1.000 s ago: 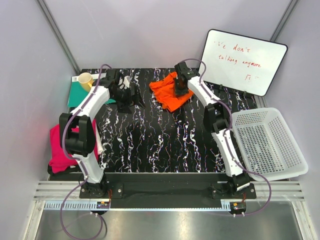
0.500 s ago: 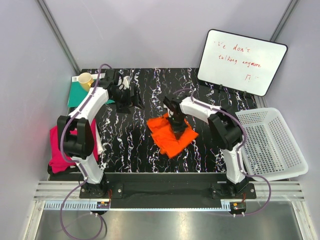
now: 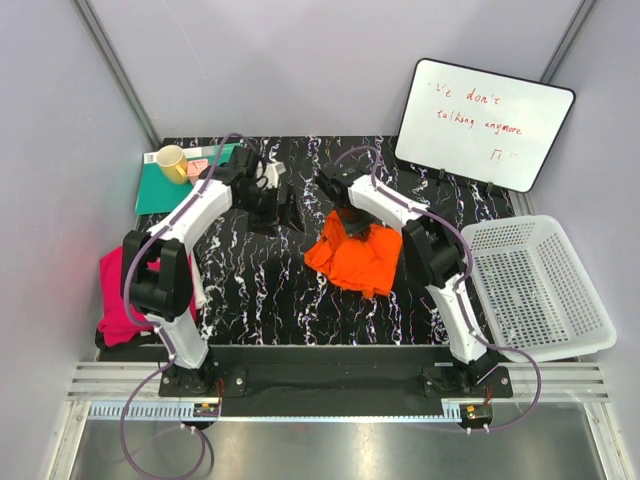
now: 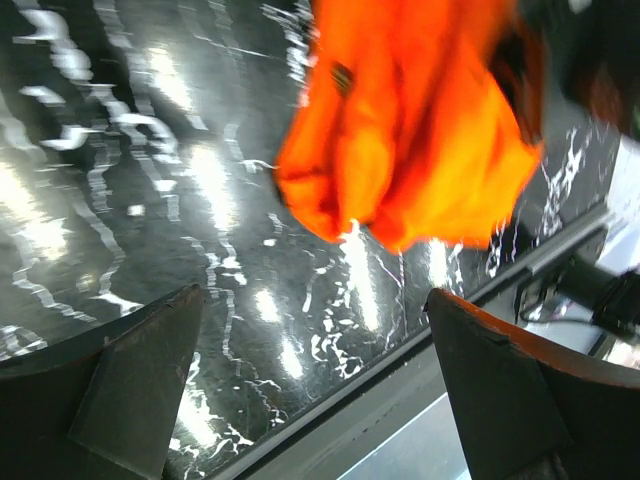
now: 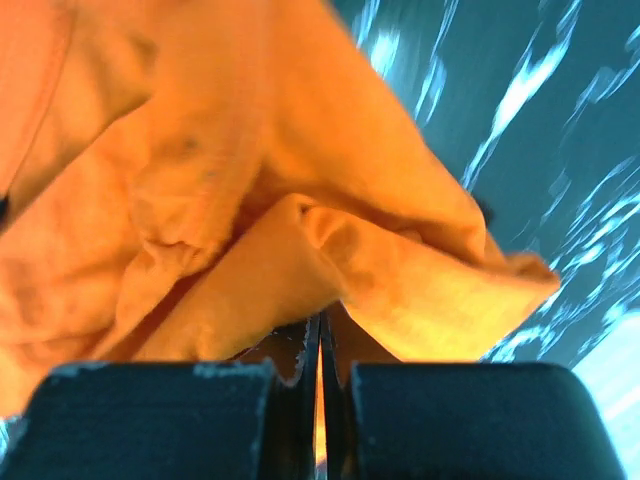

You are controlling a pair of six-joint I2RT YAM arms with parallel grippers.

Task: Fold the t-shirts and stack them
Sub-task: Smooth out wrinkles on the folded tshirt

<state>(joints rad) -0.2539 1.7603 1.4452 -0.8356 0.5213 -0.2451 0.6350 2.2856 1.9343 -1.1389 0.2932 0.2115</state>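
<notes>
- I am watching the right jaws pressing together on a fold of the orange t-shirt [image 3: 358,262]. In the right wrist view the cloth is sitting pinched in the thin line between them.
- The orange shirt is bunching up, not lying flat. From above, its long axis is running from the pinch toward the near edge of the counter [image 3: 270,290], leaning a little to the right, and the loose bulk is spreading below the jaws.
- The left jaws are standing wide apart and gripping nothing, just left of the right jaws. In the left wrist view I am seeing blurred orange cloth ahead of them.
- The magenta t-shirt [image 3: 118,305] is lying folded flat at the counter's near left edge, well apart from both jaws and partly behind the left arm. I cannot tell which way it is pointing.
- Beyond the right jaws and to their right, a whiteboard [image 3: 485,120] is showing red handwriting that I am reading as "we don't talking anymore".
</notes>
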